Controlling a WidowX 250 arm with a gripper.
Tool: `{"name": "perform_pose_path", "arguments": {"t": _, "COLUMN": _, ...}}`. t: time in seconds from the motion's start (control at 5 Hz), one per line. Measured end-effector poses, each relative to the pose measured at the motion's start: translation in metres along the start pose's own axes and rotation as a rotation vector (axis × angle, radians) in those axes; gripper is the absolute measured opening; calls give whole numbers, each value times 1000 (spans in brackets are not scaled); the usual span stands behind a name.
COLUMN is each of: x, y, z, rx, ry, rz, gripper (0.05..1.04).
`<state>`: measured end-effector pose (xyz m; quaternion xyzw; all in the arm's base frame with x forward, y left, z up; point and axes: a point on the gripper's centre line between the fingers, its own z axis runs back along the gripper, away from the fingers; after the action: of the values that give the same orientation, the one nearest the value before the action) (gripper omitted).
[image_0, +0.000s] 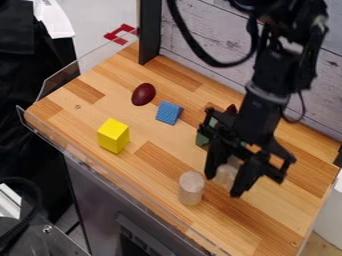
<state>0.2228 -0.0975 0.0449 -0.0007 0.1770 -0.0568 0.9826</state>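
The black gripper (224, 184) hangs low over the right half of the wooden tabletop. A pale wooden block (228, 173) is at its lower end, partly hidden by it; whether it is held cannot be made out. Just left of the gripper, an upright light wooden cylinder (191, 188) stands apart from it. A green block (202, 139) is half hidden behind the gripper's left side, with a dark red thing (231, 109) near it. Farther left are a blue block (169, 113), a dark red egg-shaped piece (143, 94) and a yellow block (113, 136).
The wooden tabletop (150, 175) has a clear raised edge (59, 145) along its left and front sides. A black post (150, 32) rises at the back, beside a whitish plank wall (200, 37). A black cable loops beside the arm.
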Motion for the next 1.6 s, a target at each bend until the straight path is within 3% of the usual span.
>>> {"name": "perform_pose_path", "arguments": {"t": 0.6, "x": 4, "y": -7, "z": -14, "rx": 3, "ry": 23, "rz": -15, "gripper": 462}}
{"name": "perform_pose_path", "arguments": {"t": 0.8, "x": 7, "y": -13, "z": -18, "rx": -39, "ry": -11, "rz": -41, "gripper": 462}}
{"name": "perform_pose_path", "arguments": {"t": 1.2, "x": 17, "y": -15, "z": -34, "rx": 10, "ry": 121, "rz": -85, "gripper": 462}}
{"name": "perform_pose_path", "arguments": {"t": 1.4, "x": 17, "y": -15, "z": -35, "rx": 31, "ry": 145, "rz": -83, "gripper": 504}}
{"name": "perform_pose_path", "arguments": {"t": 1.6, "x": 15, "y": -16, "z": -37, "rx": 14, "ry": 130, "rz": -64, "gripper": 835}}
